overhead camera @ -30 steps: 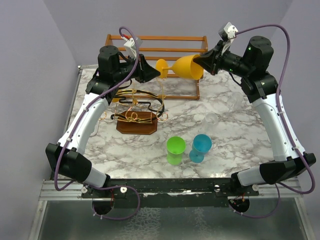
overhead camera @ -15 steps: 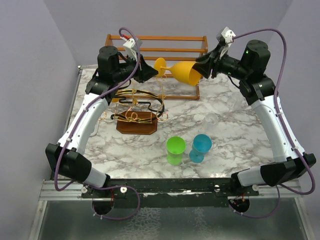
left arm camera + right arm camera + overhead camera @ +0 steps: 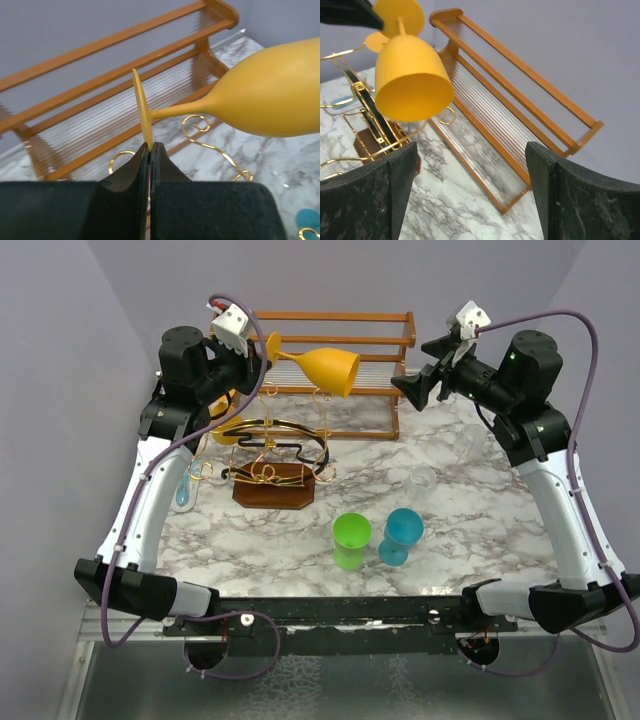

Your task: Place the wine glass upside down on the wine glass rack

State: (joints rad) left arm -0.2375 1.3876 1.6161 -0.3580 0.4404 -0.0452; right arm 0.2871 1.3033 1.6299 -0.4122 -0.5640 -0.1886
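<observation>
The orange wine glass (image 3: 330,368) hangs in the air on its side, bowl pointing right, above the wine glass rack (image 3: 272,455) of gold and black wire on a brown base. My left gripper (image 3: 258,352) is shut on the rim of the glass's foot (image 3: 141,110), with the bowl (image 3: 270,95) out to the right. My right gripper (image 3: 410,390) stands open to the right of the glass, apart from it. In the right wrist view the bowl's mouth (image 3: 410,80) faces that gripper (image 3: 470,150), with the rack's wires (image 3: 365,115) below.
A two-tier orange-brown wooden shelf (image 3: 340,340) stands at the back. A green cup (image 3: 351,540) and a blue goblet (image 3: 402,535) stand near the front. A clear glass (image 3: 423,477) lies right of centre. Another orange piece (image 3: 226,432) shows at the rack's left side.
My right gripper has opened, let go of the bowl and drawn back to the right. My left arm has carried the glass up and to the left by its foot.
</observation>
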